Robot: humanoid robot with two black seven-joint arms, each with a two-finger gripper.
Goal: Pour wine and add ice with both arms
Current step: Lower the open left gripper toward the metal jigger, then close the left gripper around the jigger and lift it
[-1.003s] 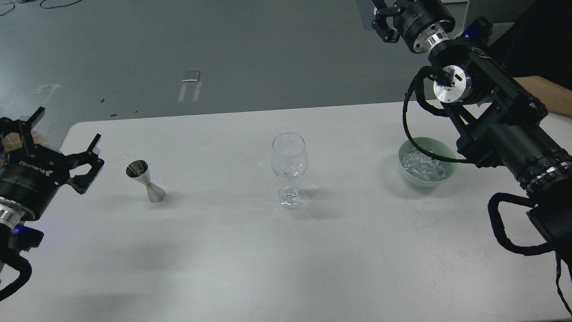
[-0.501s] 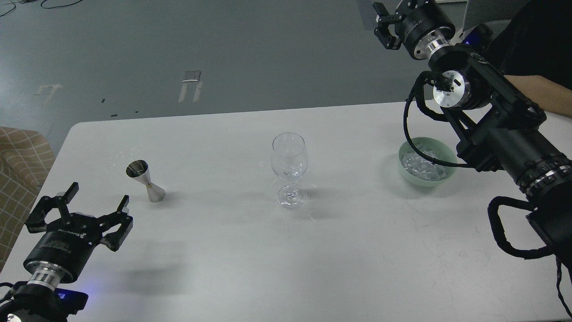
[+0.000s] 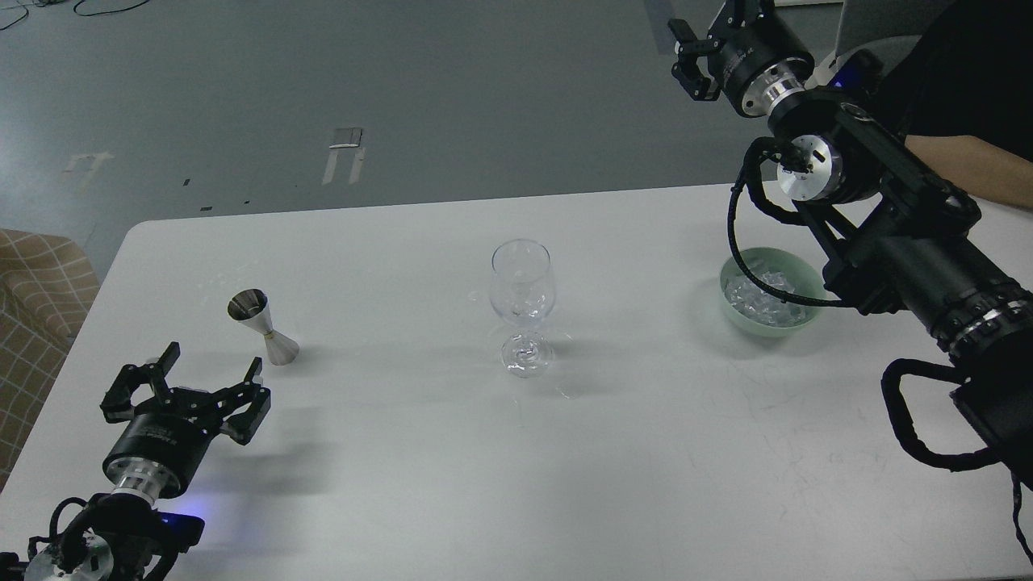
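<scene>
Over on the white table point(image 3: 420, 484) a stemmed wine glass point(image 3: 522, 305) stands upright near the middle; whether it holds any wine cannot be told, since the bowl looks clear. To the robot's left of it, well apart, a small steel jigger point(image 3: 263, 327) stands upright, its open cup facing up. To the right, also well apart from the glass, a pale green bowl point(image 3: 736, 311) sits near the far right part of the table, with ice point(image 3: 759, 297) heaped inside as small glassy chunks glinting white.

The left gripper point(image 3: 211, 378) hangs low over the near left corner of the table, just short of the jigger and not touching it. Its two fingers are spread wide apart with nothing between them, pointing roughly toward the jigger's base.

The right arm point(image 3: 912, 250) reaches in from the right edge, crossing above the bowl's right side, its black cable looping over the rim. The right gripper point(image 3: 700, 50) is raised high beyond the far table edge, over the grey floor point(image 3: 323, 81); its fingers seem parted, gripping nothing.

A tan checked cushion point(image 3: 36, 298) shows at the left edge.
</scene>
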